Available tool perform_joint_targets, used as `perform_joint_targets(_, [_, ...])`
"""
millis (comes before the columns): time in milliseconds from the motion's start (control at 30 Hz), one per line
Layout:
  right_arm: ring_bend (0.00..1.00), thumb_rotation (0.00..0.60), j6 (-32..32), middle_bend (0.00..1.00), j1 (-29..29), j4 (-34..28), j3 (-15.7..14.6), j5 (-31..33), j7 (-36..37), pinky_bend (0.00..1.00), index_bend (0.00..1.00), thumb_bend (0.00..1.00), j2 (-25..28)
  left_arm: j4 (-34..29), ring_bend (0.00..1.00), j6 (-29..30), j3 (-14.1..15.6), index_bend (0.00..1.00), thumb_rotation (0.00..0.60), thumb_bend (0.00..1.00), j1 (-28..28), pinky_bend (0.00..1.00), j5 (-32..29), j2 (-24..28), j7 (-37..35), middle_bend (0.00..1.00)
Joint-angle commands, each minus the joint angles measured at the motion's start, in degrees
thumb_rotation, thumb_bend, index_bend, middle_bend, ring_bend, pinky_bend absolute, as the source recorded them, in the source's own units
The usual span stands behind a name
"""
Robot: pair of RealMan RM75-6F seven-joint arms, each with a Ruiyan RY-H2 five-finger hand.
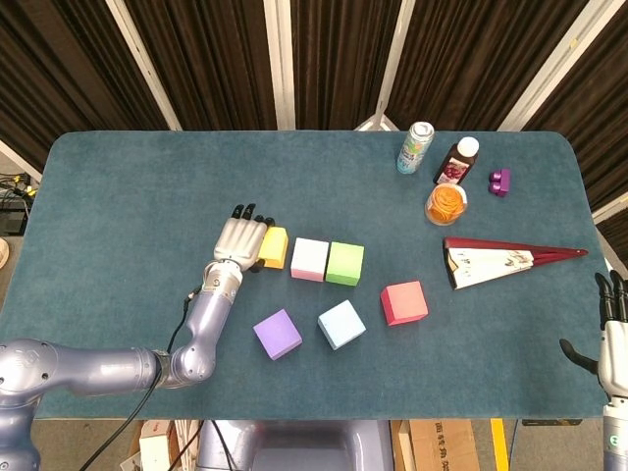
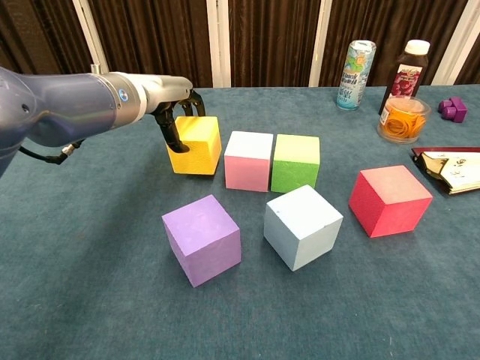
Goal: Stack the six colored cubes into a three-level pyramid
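My left hand (image 1: pixel 238 240) rests against the left side of the yellow cube (image 1: pixel 273 247), thumb on its near face, fingers behind its far face. Just right of it, the pink cube (image 1: pixel 310 259) and green cube (image 1: pixel 344 263) touch. Purple cube (image 1: pixel 278 334), pale blue cube (image 1: pixel 341 324) and red cube (image 1: pixel 404 302) sit apart, nearer me. My right hand (image 1: pixel 613 332) hangs at the table's (image 1: pixel 128 186) right edge, fingers spread, holding nothing.

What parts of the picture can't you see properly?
- Left hand on the yellow cube: head view shows only its back; in chest view the arm hides most of the grip.
- Right hand: cut by the head view's edge, absent from chest view.
- Can label: too small.
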Motion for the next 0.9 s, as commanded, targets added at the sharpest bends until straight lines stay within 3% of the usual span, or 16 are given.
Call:
perform_joint_targets(33, [0.02, 0.600, -0.13, 0.03, 0.05, -0.07, 0.01, 0.10, -0.06, 0.00, 0.00, 0.16, 0.04, 0.15, 0.00, 0.01, -0.18, 0.23, 0.600, 0.37, -0.13, 0.00, 0.05, -0.27, 0.03, 0.24])
perform_joint_targets(900, [0.02, 0.600, -0.07, 0.03, -0.19, 0.14, 0.49, 0.86, 1.04, 0.00, 0.00, 0.16, 0.54, -0.29, 0.00, 0.67, -0.71, 0.23, 0.600, 0.37, -0.89, 0.00, -1.28, -1.55, 1.73, 0.23])
